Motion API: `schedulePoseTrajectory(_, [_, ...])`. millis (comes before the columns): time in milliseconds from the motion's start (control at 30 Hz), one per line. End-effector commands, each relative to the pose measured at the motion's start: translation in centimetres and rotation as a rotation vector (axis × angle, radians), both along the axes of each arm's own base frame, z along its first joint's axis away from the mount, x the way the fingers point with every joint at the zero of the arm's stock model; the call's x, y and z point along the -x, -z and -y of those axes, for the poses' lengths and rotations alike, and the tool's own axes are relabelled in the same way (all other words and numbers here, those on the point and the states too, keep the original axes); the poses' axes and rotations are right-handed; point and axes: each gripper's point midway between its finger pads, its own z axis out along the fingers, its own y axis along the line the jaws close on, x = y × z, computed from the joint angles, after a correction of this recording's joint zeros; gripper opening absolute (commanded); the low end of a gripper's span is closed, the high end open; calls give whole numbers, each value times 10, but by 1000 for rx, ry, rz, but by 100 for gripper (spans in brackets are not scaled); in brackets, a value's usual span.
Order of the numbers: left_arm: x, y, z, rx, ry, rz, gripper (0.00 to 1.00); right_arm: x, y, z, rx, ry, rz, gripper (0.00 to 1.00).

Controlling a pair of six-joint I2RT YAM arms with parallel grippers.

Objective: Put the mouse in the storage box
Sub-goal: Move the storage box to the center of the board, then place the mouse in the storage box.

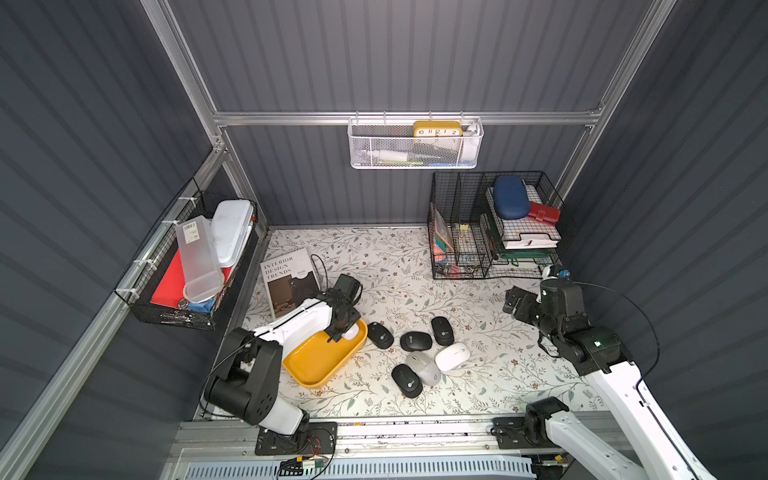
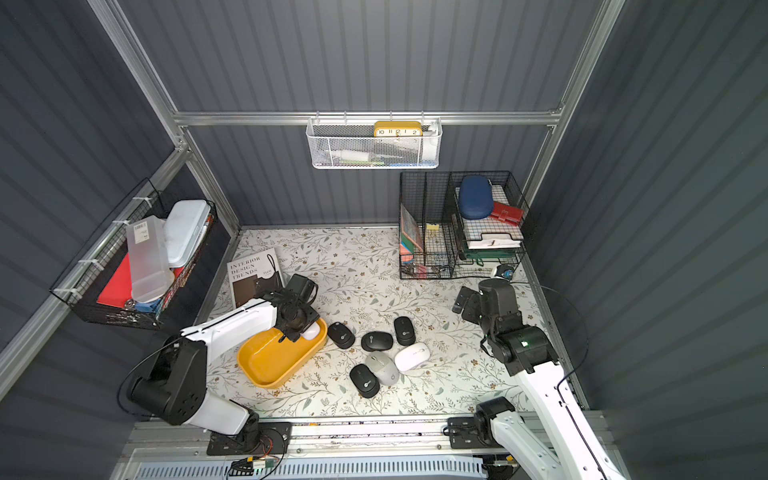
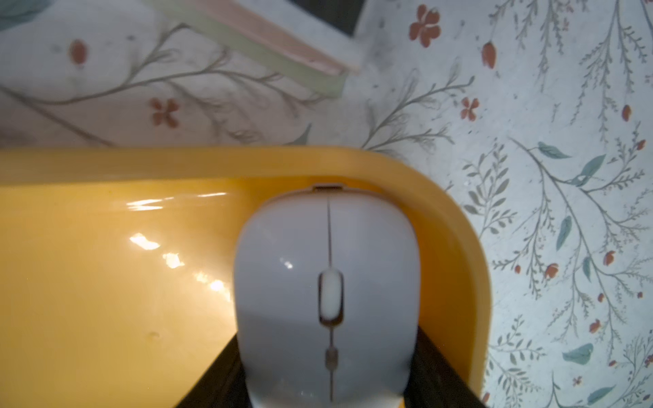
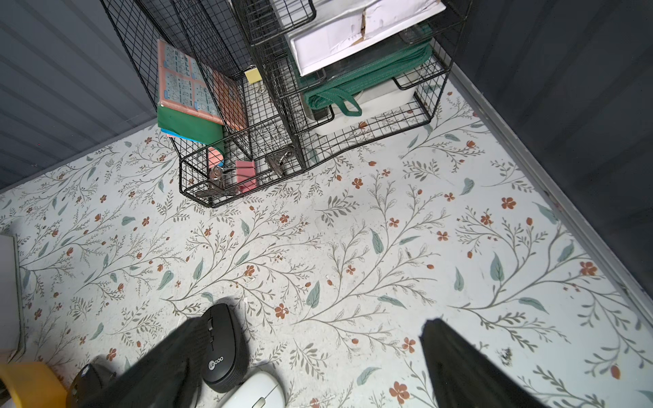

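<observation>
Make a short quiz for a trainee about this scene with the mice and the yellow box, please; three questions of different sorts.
1. True or false: the right gripper holds a black mouse.
2. Where is the white mouse that the left gripper grips? A) at a corner of the storage box; B) on the book; C) in the white mesh basket.
3. How many black mice lie on the table outside the box?
Key: 1 false, it is open and empty; 2 A; 3 four.
</observation>
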Motion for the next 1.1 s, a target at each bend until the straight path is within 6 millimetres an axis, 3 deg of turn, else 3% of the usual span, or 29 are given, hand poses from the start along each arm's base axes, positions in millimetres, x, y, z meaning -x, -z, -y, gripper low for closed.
schedulePoseTrajectory(0, [-43,-8,21,13,63,103,38,1,3,1,8,-2,-7,99])
schedulePoseTrajectory(233, [-116,-18,53,5,140,205,38,0,7,-9,-10,-52,-31,99])
schedulePoseTrajectory(433, [-141,-14,71,10,185,208,41,-1,16,-28,-40,-127,-82,99])
schedulePoseTrajectory(600, [-141,-16,70,7,176,208,67,-3,24,-48,-13,-183,-132,99])
schedulePoseTrajectory(667, [-140,-24,69,9,174,218,84,-5,25,-63,-1,-224,-143,99])
schedulePoseTrajectory(767, [-133,-38,65,7,168,223,99,-5,27,-91,13,-294,-164,99])
schedulePoseTrajectory(900, [-114,-74,58,37,172,263,99,0,35,-141,39,-402,-199,99])
schedulePoseTrajectory(1000, [-93,-115,46,55,163,344,99,5,49,-186,86,-497,-244,99])
schedulePoseTrajectory(1067, [-78,-141,25,21,133,407,99,9,61,-215,118,-560,-291,99])
